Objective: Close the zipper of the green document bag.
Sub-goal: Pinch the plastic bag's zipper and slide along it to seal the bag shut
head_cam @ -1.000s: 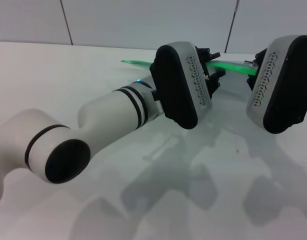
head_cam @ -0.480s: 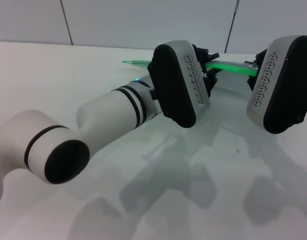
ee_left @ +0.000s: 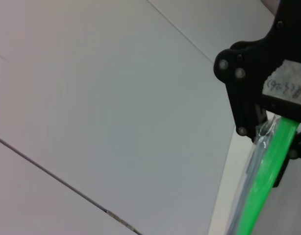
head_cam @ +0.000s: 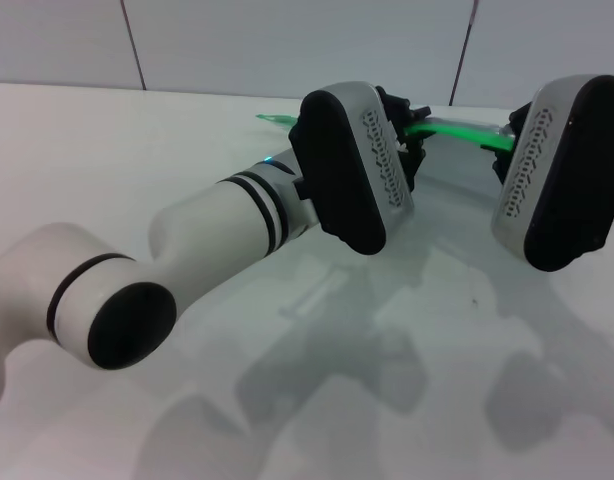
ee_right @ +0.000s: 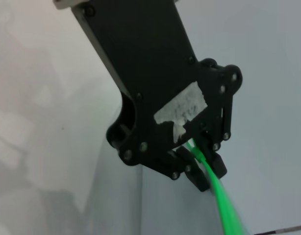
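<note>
The zipper (head_cam: 457, 131), a thin bright green strip, hangs in the air at the back of the head view. It runs from a loose left tip toward the right arm. My left gripper (head_cam: 409, 128) is shut on it partway along, past its big wrist housing. My right gripper (head_cam: 509, 134) is shut on the strip's right end. The green document bag (head_cam: 455, 172) shows as a narrow clear strip along the zipper's upper edge. In the right wrist view black fingers (ee_right: 204, 171) pinch the strip (ee_right: 214, 186). The left wrist view also shows black fingers (ee_left: 248, 117) clamped on the zipper (ee_left: 268, 161). The slider tab is hidden.
The white table (head_cam: 137, 150) lies under both arms, with their shadows across its front. A pale panelled wall (head_cam: 287, 40) stands close behind the bag. My left arm (head_cam: 217, 225) stretches across the table from the lower left.
My left gripper and its wrist housing have slid a little leftward along the green strip. The strip's loose left tip has shifted slightly right and up. The right arm has held still.
</note>
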Controlling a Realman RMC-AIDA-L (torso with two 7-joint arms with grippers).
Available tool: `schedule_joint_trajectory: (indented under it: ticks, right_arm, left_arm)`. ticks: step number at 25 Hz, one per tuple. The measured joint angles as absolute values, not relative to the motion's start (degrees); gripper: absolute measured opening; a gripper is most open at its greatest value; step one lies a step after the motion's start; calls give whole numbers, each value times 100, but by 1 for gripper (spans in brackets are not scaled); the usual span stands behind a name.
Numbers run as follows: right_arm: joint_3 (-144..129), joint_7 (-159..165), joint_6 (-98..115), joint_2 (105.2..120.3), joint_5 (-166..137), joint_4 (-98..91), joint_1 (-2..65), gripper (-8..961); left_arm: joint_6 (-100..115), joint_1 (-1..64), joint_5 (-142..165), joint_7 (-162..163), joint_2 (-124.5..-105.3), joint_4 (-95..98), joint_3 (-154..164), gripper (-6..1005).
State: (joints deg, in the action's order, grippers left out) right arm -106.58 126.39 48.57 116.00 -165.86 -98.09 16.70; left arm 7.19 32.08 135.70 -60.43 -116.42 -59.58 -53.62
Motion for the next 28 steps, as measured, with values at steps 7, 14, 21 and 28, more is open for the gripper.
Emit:
schedule_joint_trajectory:
  ticks: [7, 14, 21, 28]
  right_arm:
    - [-10705, 12639, 4849, 11602, -16584, -9852, 1641, 49]
    - [-10700, 12637, 4851, 11597, -16584, -9937, 1592, 48]
    - [-10689, 12576, 4824, 11581, -16585, -10178, 1381, 49]
    - [-10690, 12574, 4825, 11575, -16585, -10158, 1381, 49]
  left_arm:
    - [739, 3208, 13570, -6022, -11645, -5880, -5361, 121]
    - [815, 3213, 13565, -6011, -11645, -5716, -5426, 101]
    - [1014, 3223, 13543, -5997, -11646, -5536, -5506, 100]
    - [1039, 3206, 13490, -5990, -11645, -5526, -5525, 105]
